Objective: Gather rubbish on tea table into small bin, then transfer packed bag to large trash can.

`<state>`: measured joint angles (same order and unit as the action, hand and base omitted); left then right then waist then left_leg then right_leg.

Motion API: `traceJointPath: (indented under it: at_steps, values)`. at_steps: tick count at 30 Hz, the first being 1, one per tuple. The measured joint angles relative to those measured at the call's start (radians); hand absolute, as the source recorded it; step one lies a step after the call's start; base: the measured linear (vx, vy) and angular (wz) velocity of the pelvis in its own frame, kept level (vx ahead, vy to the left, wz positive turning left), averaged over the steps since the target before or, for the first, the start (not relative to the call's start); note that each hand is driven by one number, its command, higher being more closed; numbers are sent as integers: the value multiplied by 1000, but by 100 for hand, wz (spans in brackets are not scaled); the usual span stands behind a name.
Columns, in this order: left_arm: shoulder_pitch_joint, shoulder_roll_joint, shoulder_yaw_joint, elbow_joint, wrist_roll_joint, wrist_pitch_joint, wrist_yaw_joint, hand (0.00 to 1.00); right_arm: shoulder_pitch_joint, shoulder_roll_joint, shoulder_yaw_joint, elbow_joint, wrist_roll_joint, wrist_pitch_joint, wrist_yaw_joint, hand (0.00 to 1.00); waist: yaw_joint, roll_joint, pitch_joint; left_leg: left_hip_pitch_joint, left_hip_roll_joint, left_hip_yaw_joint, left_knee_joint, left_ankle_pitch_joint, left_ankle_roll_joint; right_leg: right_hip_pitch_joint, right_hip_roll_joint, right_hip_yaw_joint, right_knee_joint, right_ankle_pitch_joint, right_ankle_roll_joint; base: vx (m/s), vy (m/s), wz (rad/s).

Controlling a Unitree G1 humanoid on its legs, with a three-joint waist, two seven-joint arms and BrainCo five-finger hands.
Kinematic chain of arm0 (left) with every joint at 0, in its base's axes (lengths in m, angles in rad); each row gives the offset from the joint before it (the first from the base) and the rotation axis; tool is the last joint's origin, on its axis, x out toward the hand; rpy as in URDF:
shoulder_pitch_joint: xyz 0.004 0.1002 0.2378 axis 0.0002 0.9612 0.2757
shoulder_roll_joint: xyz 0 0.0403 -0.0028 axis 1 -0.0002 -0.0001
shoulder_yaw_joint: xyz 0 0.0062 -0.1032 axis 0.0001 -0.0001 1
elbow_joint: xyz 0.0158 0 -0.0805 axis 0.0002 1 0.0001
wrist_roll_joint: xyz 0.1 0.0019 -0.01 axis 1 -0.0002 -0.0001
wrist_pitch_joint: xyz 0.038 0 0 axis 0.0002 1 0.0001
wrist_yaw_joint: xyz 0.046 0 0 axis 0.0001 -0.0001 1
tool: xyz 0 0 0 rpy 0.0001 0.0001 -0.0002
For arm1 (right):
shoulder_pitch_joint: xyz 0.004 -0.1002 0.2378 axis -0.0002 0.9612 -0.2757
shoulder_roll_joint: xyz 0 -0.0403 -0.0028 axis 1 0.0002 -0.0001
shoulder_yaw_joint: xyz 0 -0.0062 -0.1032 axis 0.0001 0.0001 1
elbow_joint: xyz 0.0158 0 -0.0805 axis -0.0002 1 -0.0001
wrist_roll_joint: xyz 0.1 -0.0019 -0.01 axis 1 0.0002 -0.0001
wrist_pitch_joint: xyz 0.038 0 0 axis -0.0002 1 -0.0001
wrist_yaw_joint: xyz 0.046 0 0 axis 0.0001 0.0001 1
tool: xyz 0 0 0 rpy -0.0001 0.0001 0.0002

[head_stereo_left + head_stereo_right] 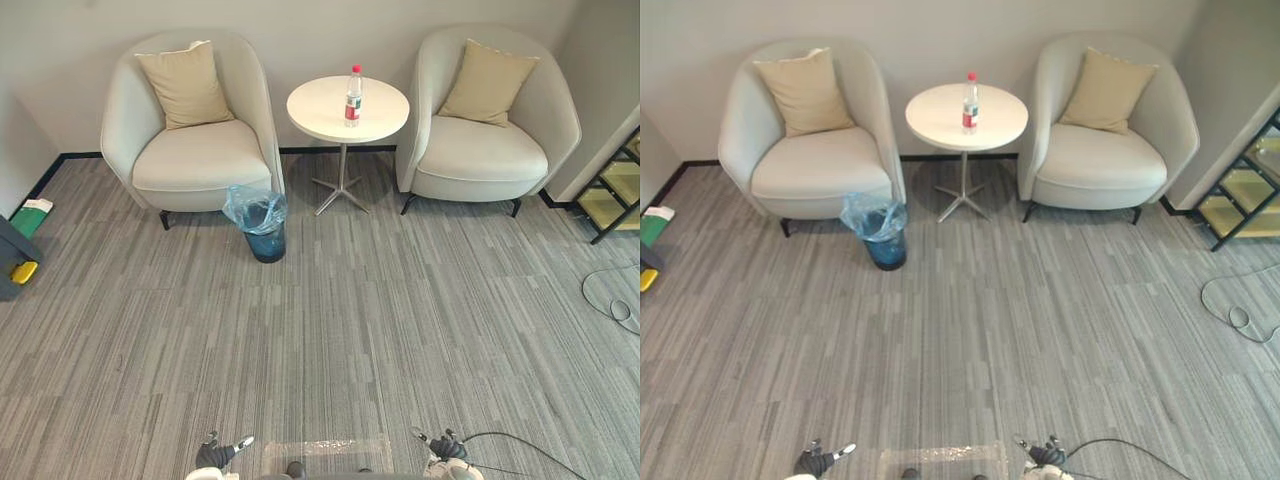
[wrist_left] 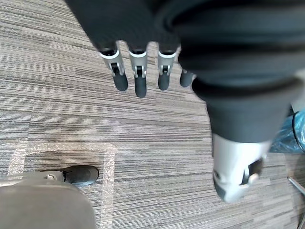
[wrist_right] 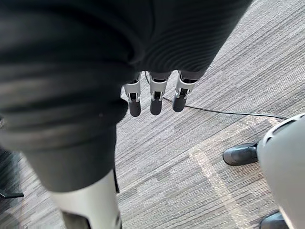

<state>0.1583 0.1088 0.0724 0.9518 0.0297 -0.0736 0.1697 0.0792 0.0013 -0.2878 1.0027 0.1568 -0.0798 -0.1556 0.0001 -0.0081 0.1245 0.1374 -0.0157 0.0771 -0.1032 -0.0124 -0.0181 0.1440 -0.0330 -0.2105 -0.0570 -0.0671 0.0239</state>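
A clear plastic bottle (image 1: 353, 97) with a red cap and label stands upright on the round white tea table (image 1: 325, 110) between two armchairs. A small dark bin (image 1: 262, 225) lined with a blue bag sits on the carpet to the table's front left. My left hand (image 1: 222, 455) and right hand (image 1: 445, 448) hang low at the near edge, far from the table. Both hold nothing: the left fingers (image 2: 138, 76) and the right fingers (image 3: 155, 98) point down at a slant over bare carpet.
A cream armchair (image 1: 190, 125) with a tan cushion stands left of the table, and another (image 1: 490, 120) to its right. A dark shelf frame (image 1: 615, 185) is at the far right. A grey box with a yellow item (image 1: 15, 260) sits at the left edge. A taped rectangle (image 1: 325, 452) marks the carpet.
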Motion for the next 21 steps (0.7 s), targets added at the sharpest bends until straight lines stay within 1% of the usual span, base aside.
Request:
traceJointPath:
  at_steps: [3, 4, 6, 7, 8, 9, 10, 11, 12, 13, 14, 15, 16, 17, 18, 19, 20, 21]
  values:
    - [-5, 5, -11, 0, 7, 1, 0, 0, 2, -4, 18, -4, 0, 0, 0, 0, -1, -1, 3, -9, 2, 0, 0, -1, -2, -5, 2, -3, -1, 0, -1, -36, -15, 0]
    - [-7, 7, -14, 0, 7, 2, 0, 0, 3, -4, 18, -4, 0, 0, 0, 0, -1, -1, 5, -15, 4, 0, 0, -12, -13, -6, 4, -3, 1, -8, 6, 0, 0, 0]
    - [-21, 13, -14, 0, 7, 4, 0, 0, 4, -4, 20, -5, 1, 0, 0, 0, -1, -6, 19, -40, 10, 9, 49, -50, -17, -27, 4, 1, 52, -43, -1, 19, -37, -4]
    - [-24, 17, -14, -1, 7, 8, -1, 0, 1, -6, 28, -8, 1, 0, 0, 0, -1, -9, 21, -73, 19, 26, 124, -93, -29, -47, 1, 6, 92, -73, -9, 27, -44, -11]
    - [-27, 18, -14, -7, 7, 13, -1, 0, 4, -11, 47, -8, 1, -1, 0, 0, -1, -8, 31, -107, 32, 34, 219, -150, -41, -54, 2, 14, 126, -103, -17, 74, -56, -19]
    - [-26, 18, -13, -11, 7, 14, -1, 0, 8, -18, 62, -10, 3, -2, 0, 0, 1, -5, 36, -126, 48, 48, 297, -181, -59, -53, 6, 25, 143, -120, -22, 120, -41, -20]
    - [-26, 21, -11, -14, 7, 15, -3, 0, 8, -20, 70, -11, 3, -2, 0, 0, 2, -7, 36, -149, 60, 71, 378, -195, -78, -50, 9, 31, 144, -129, -27, 145, -55, -11]
    - [-30, 28, 0, -25, 7, 17, -6, 0, 9, -16, 75, -27, 3, -2, -1, 0, 0, -16, 51, -223, 83, 115, 558, -194, -81, -30, 7, 37, 142, -138, -39, 179, -73, -11]
    - [-36, 23, 11, -52, 7, 17, -5, 0, 17, -16, 78, -56, 3, -3, -1, 0, 3, -15, 70, -312, 124, 151, 763, -194, -104, 5, 8, 44, 140, -142, -58, 198, -62, -15]
    - [-36, 17, 16, -59, 7, 16, -4, 0, 20, -18, 83, -64, 3, -2, -2, 0, 11, -12, 75, -349, 144, 163, 838, -213, -104, 21, 11, 51, 139, -152, -65, 255, -29, -24]
    - [-36, 9, 24, -59, 7, 16, -3, 0, 21, -27, 86, -70, 4, 1, -4, 0, 12, 2, 83, -382, 145, 163, 856, -246, -85, 50, 9, 63, 139, -172, -69, 280, 24, -28]
    - [-38, 3, 24, -61, 6, 15, 0, 0, 17, -42, 89, -69, 4, 2, -5, 0, 11, 8, 86, -413, 130, 166, 801, -249, -73, 64, -4, 77, 138, -187, -65, 334, 59, -34]
    - [-37, 2, 24, -67, 6, 15, 1, 0, 12, -48, 94, -69, 4, 2, -6, 0, 17, 8, 86, -429, 116, 169, 731, -241, -62, 66, -20, 92, 139, -199, -58, 354, 104, -56]
    - [-37, 0, 24, -77, 6, 15, 1, 0, 1, -53, 96, -69, 4, 2, -9, 0, 27, 8, 86, -457, 89, 166, 619, -206, -54, 66, -39, 115, 138, -212, -51, 325, 122, -68]
    - [-41, -3, 24, -79, 6, 13, 1, 0, -8, -55, 96, -69, 3, 2, -11, 0, 37, 8, 87, -473, 72, 158, 535, -168, -57, 67, -53, 134, 136, -220, -42, 404, 183, -88]
    - [-46, -6, 21, -77, 6, 13, 2, 0, -21, -57, 97, -63, 3, 2, -14, 0, 48, 14, 85, -484, 57, 140, 397, -98, -67, 71, -61, 167, 126, -231, -25, 479, 249, -95]
    - [-44, -6, 16, -74, 4, 13, 1, 0, -27, -64, 101, -49, 2, 2, -16, 0, 63, 14, 84, -483, 54, 113, 354, 8, -50, 84, -65, 200, 113, -239, -5, 502, 246, -91]
    - [-48, 1, 18, -74, 4, 13, 2, 0, -36, -57, 106, -27, 1, 8, -16, 0, 63, 3, 81, -483, 38, 108, 375, 19, -5, 93, -77, 219, 109, -242, -4, 525, 218, -55]
